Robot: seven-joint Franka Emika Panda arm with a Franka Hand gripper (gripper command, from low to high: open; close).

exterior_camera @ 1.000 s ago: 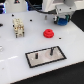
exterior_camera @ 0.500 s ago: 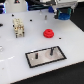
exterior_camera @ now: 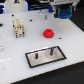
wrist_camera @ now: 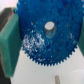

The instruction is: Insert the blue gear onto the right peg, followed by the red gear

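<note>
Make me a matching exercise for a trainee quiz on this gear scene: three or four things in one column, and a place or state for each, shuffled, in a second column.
Things:
1. blue gear
2. red gear
3. grey plate
4. gripper

Places or states:
A. lies free on the white table, apart from the arm
B. shut on a toothed disc
C. carries two thin upright pegs
D. held between the teal finger pads, centre hole showing

Pairs: 1-D, 2-A, 3-C, 4-B
</note>
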